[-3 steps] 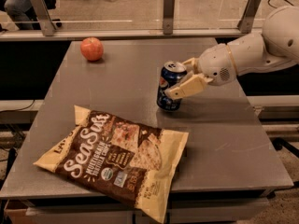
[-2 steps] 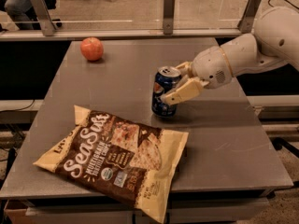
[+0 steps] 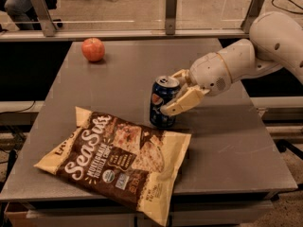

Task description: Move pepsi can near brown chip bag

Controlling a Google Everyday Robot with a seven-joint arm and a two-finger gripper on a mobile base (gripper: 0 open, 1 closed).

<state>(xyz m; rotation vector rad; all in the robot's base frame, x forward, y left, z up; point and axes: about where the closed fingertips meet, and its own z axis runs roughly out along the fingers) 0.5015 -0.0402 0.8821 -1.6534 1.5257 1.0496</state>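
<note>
**Can upright between my opening fingers, at the bag's edge**

The pepsi can (image 3: 162,103) stands with its long axis near vertical and its silver top up. It is dark blue, and its round logo faces front-left. My gripper (image 3: 173,94) comes in from the right, and my fingers (image 3: 187,100) are opening around the can, one in front and one behind. The can's base sits just beside the upper edge of the brown chip bag (image 3: 118,160), which lies flat on the desk (image 3: 227,141). One can, one bag, and one apple (image 3: 93,49) far back left.

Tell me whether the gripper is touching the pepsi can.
Touching. The camera view shows the gripper opening around the pepsi can, its near finger flat against it.
</note>
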